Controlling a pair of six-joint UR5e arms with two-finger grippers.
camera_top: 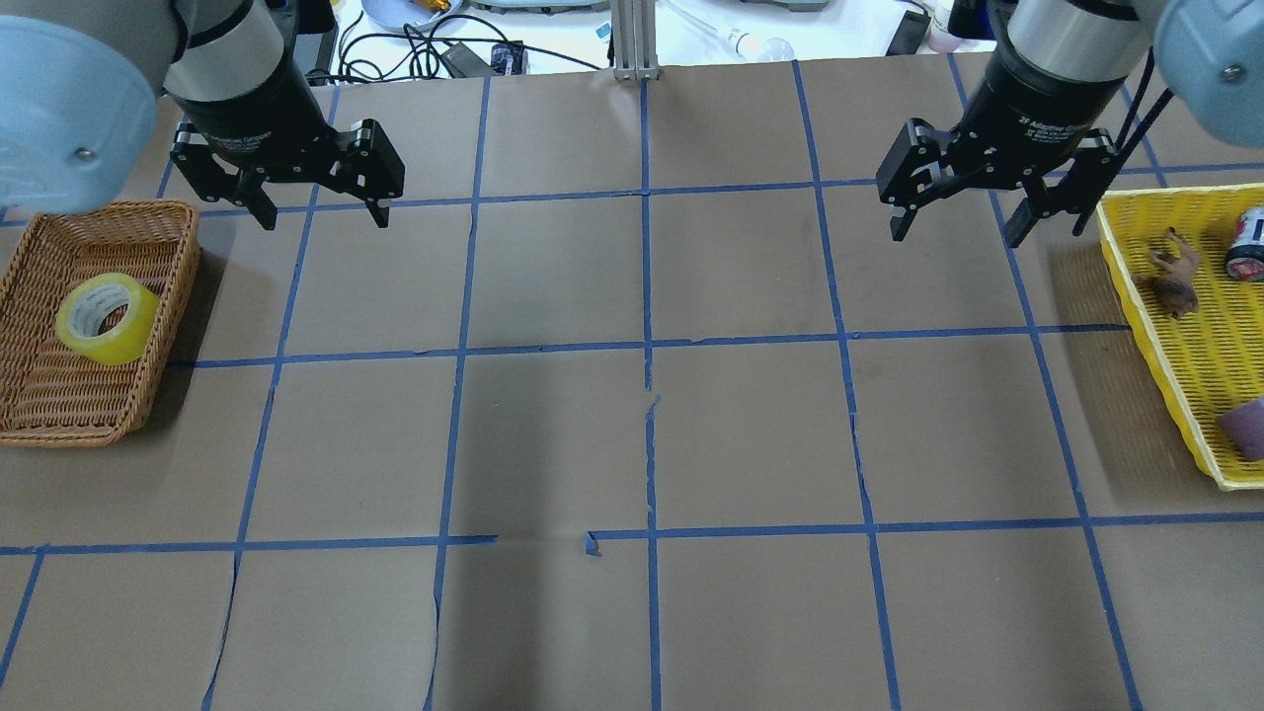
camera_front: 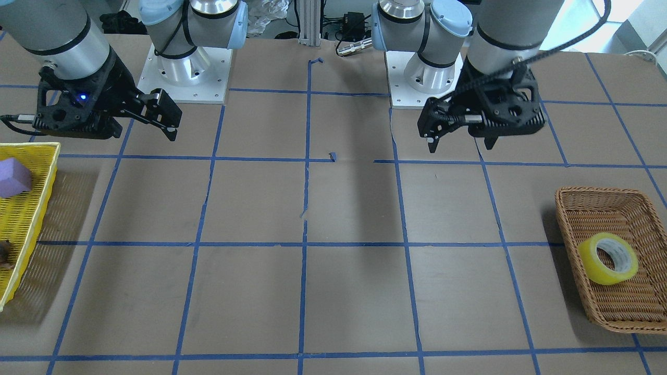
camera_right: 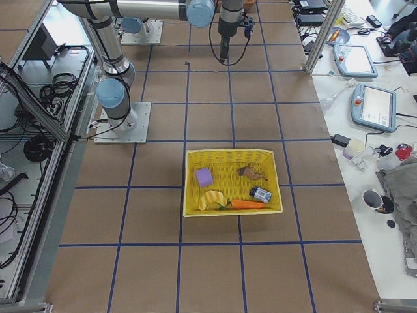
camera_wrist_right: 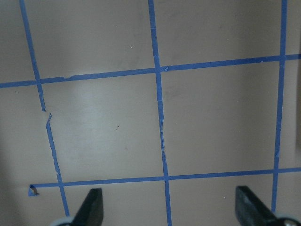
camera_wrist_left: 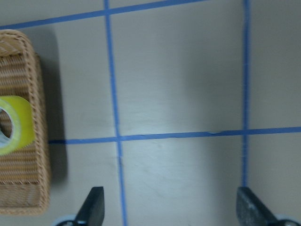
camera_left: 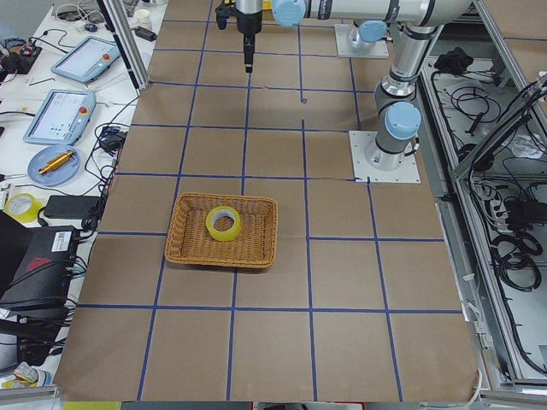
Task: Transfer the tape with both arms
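Silver arms (camera_front: 68,47) bear pale-blue caps (camera_front: 452,21) and black, seemingly cabled tools (camera_top: 324,219).

two grippers: left gripper (camera_top: 324,217), right gripper (camera_top: 955,237). one tape (camera_top: 107,318). two baskets: wicker basket (camera_top: 59,395), yellow basket (camera_right: 231,152). in the yellow one: one purple block (camera_right: 204,177), one toy animal (camera_right: 249,172), one banana (camera_right: 210,199), one carrot (camera_right: 247,204), one can (camera_right: 260,194).

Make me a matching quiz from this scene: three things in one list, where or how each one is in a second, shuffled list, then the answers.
Things:
1. yellow tape roll
2. purple block
3. left claw

Places or states:
A. open and empty, above the table
B. lying in the wicker basket
C. lying in the yellow basket

Pairs: 1-B, 2-C, 3-A.
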